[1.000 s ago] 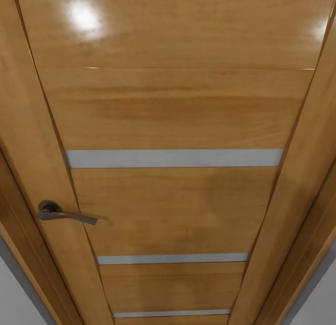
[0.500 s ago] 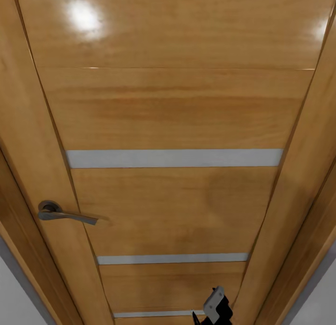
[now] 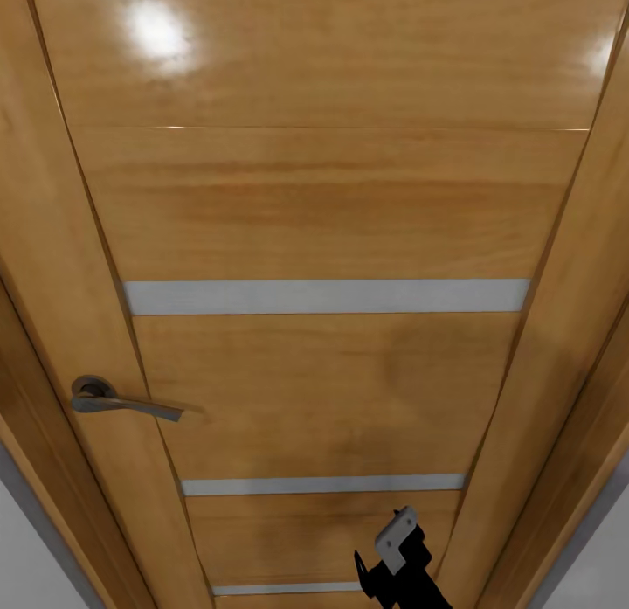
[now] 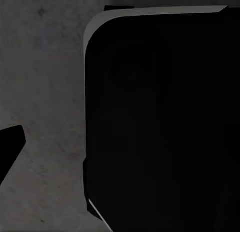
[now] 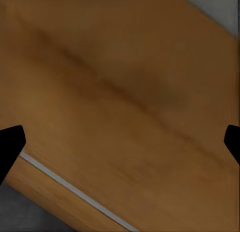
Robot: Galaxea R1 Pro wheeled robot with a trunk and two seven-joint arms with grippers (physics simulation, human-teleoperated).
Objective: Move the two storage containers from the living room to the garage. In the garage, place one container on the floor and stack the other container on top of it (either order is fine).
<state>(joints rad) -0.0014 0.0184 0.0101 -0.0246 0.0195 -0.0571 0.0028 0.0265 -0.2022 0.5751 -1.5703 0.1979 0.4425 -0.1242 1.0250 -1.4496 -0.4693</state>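
Note:
The storage containers are out of view. A closed wooden door (image 3: 323,207) with grey horizontal strips stands right in front of me. My right gripper (image 3: 389,557) rises at the lower edge of the head view, close to the door's lower panel. In the right wrist view, my right gripper (image 5: 120,147) is open and empty, its two fingertips spread wide apart, with the door's wood (image 5: 125,92) just beyond them. My left gripper (image 4: 120,147) points down at the dark grey concrete floor (image 4: 45,67). One fingertip (image 4: 10,147) shows at the picture's edge; it holds nothing.
A grey lever handle (image 3: 122,404) sits on the door's left side. The wooden door frame (image 3: 559,347) flanks both sides, with white wall (image 3: 26,557) beyond it. A black part of my own body (image 4: 160,117) hangs over the floor beside the left gripper.
My right gripper has come up into the head view from below and keeps rising along the door. The door and the camera have not moved.

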